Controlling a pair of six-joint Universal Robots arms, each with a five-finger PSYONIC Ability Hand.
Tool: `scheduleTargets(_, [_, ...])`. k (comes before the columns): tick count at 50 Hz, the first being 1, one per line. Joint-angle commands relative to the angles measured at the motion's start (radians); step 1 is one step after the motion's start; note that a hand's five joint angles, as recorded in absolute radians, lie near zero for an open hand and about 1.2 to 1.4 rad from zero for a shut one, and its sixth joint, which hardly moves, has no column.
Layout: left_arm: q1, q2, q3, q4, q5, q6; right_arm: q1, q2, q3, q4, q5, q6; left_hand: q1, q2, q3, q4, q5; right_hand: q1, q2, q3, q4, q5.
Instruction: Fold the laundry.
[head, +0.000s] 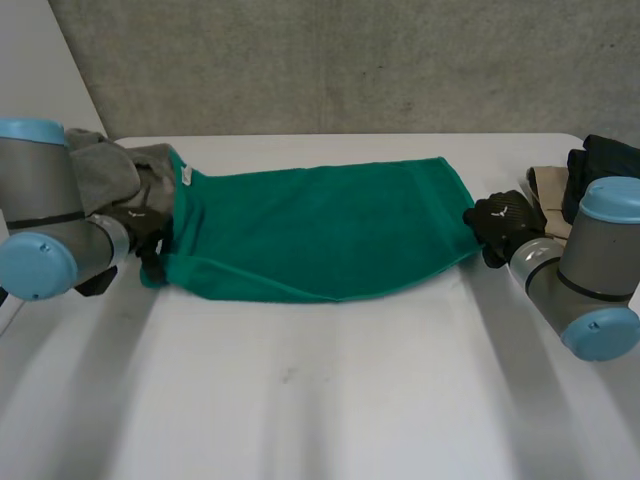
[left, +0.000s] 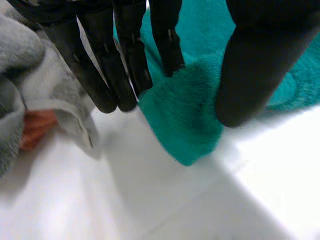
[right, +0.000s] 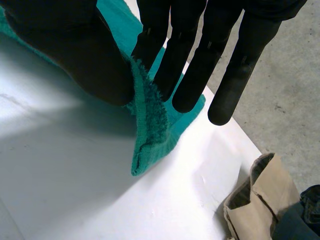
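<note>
A green towel (head: 320, 225) lies folded in a long band across the white table (head: 320, 390). My left hand (head: 150, 245) is at its near left corner. In the left wrist view that corner (left: 185, 125) bunches up between the thumb and fingers of the left hand (left: 120, 60), which pinch it. My right hand (head: 505, 225) is at the towel's right end. In the right wrist view the right hand (right: 85, 55) pinches the towel's corner (right: 150, 130) between thumb and fingers, and the corner's tip hangs just over the table.
A heap of grey laundry (head: 110, 170) lies at the far left, right behind the left hand, with something orange (left: 35, 127) under the grey cloth (left: 30, 75). Beige (head: 550, 190) and black (head: 605, 160) garments lie at the far right, close to the right hand.
</note>
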Motion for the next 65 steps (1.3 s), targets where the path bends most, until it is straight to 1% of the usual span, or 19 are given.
scheduleTargets(1, [-0.007, -0.001, 0.025, -0.072, -0.008, 0.001, -0.007, -0.017, 0.000, 0.011, 0.001, -0.030, 0.297, 0.322, 0.333, 0.330, 0.336, 0.277, 0.217, 0.209, 0.204, 0.200])
scheduleTargets(4, [-0.007, 0.003, 0.019, -0.075, -0.010, 0.004, -0.010, -0.036, 0.001, 0.032, -0.001, -0.048, 0.446, 0.471, 0.483, 0.479, 0.485, 0.277, 0.217, 0.209, 0.204, 0.200])
scheduleTargets(10, [0.001, 0.047, -0.025, -0.096, -0.005, 0.018, -0.019, -0.089, 0.009, 0.119, -0.015, -0.094, 0.446, 0.472, 0.483, 0.480, 0.485, 0.277, 0.217, 0.209, 0.204, 0.200])
scheduleTargets(14, [0.010, 0.114, -0.119, -0.154, 0.003, 0.067, -0.051, -0.160, 0.033, 0.245, -0.036, -0.172, 0.446, 0.472, 0.483, 0.480, 0.485, 0.277, 0.217, 0.209, 0.204, 0.200])
scheduleTargets(18, [0.019, 0.205, -0.266, -0.229, 0.012, 0.199, -0.100, -0.240, 0.079, 0.451, -0.071, -0.330, 0.446, 0.472, 0.483, 0.480, 0.485, 0.277, 0.217, 0.209, 0.204, 0.200])
scheduleTargets(19, [0.023, 0.240, -0.339, -0.261, 0.016, 0.279, -0.125, -0.264, 0.105, 0.545, -0.079, -0.412, 0.446, 0.472, 0.483, 0.480, 0.485, 0.277, 0.217, 0.209, 0.204, 0.200])
scheduleTargets(22, [0.036, 0.298, -0.459, -0.294, 0.022, 0.416, -0.165, -0.292, 0.151, 0.678, -0.079, -0.546, 0.446, 0.472, 0.483, 0.480, 0.485, 0.277, 0.217, 0.209, 0.204, 0.200])
scheduleTargets(23, [0.042, 0.337, -0.528, -0.295, 0.032, 0.485, -0.185, -0.304, 0.177, 0.754, -0.078, -0.629, 0.446, 0.472, 0.483, 0.480, 0.485, 0.277, 0.217, 0.209, 0.204, 0.200])
scheduleTargets(27, [0.036, 0.398, -0.616, -0.273, 0.047, 0.591, -0.196, -0.322, 0.220, 0.798, -0.079, -0.738, 0.446, 0.472, 0.483, 0.480, 0.485, 0.277, 0.217, 0.209, 0.204, 0.200])
scheduleTargets(33, [0.004, 0.391, -0.532, -0.193, 0.035, 0.489, -0.174, -0.295, 0.188, 0.758, -0.074, -0.699, 0.446, 0.472, 0.483, 0.480, 0.485, 0.277, 0.217, 0.209, 0.204, 0.200])
scheduleTargets(41, [-0.027, 0.247, -0.214, -0.073, -0.004, 0.362, -0.113, -0.177, -0.043, 0.606, -0.032, -0.516, 0.446, 0.472, 0.483, 0.480, 0.485, 0.277, 0.217, 0.209, 0.204, 0.200])
scheduleTargets(45, [-0.046, 0.182, 0.017, -0.012, -0.013, 0.313, -0.073, -0.125, -0.233, 0.477, 0.016, -0.407, 0.446, 0.472, 0.483, 0.480, 0.485, 0.277, 0.217, 0.209, 0.204, 0.200])
scheduleTargets(46, [-0.054, 0.177, 0.118, 0.025, -0.017, 0.276, -0.061, -0.116, -0.319, 0.409, 0.037, -0.351, 0.446, 0.472, 0.483, 0.480, 0.485, 0.277, 0.217, 0.209, 0.204, 0.200])
scheduleTargets(49, [-0.056, 0.194, 0.244, 0.115, -0.027, 0.187, -0.050, -0.115, -0.433, 0.272, 0.077, -0.236, 0.446, 0.472, 0.483, 0.480, 0.485, 0.277, 0.217, 0.209, 0.204, 0.200])
scheduleTargets(50, [-0.050, 0.214, 0.301, 0.210, -0.043, 0.099, -0.047, -0.123, -0.472, 0.162, 0.099, -0.138, 0.446, 0.472, 0.483, 0.480, 0.485, 0.277, 0.217, 0.209, 0.204, 0.200])
scheduleTargets(53, [-0.033, 0.255, 0.323, 0.385, -0.082, -0.040, -0.056, -0.152, -0.479, -0.012, 0.120, 0.014, 0.446, 0.472, 0.483, 0.480, 0.485, 0.277, 0.217, 0.209, 0.204, 0.200])
scheduleTargets(54, [-0.024, 0.281, 0.315, 0.499, -0.117, -0.131, -0.064, -0.181, -0.459, -0.128, 0.122, 0.111, 0.446, 0.472, 0.483, 0.480, 0.485, 0.277, 0.217, 0.209, 0.204, 0.200])
scheduleTargets(58, [-0.023, 0.311, 0.274, 0.707, -0.146, -0.258, -0.074, -0.247, -0.389, -0.341, 0.094, 0.277, 0.446, 0.472, 0.483, 0.480, 0.485, 0.277, 0.217, 0.209, 0.204, 0.200])
scheduleTargets(65, [-0.031, 0.288, 0.211, 0.668, -0.100, -0.257, -0.058, -0.231, -0.359, -0.266, 0.057, 0.267, 0.446, 0.472, 0.483, 0.480, 0.485, 0.277, 0.217, 0.209, 0.204, 0.200])
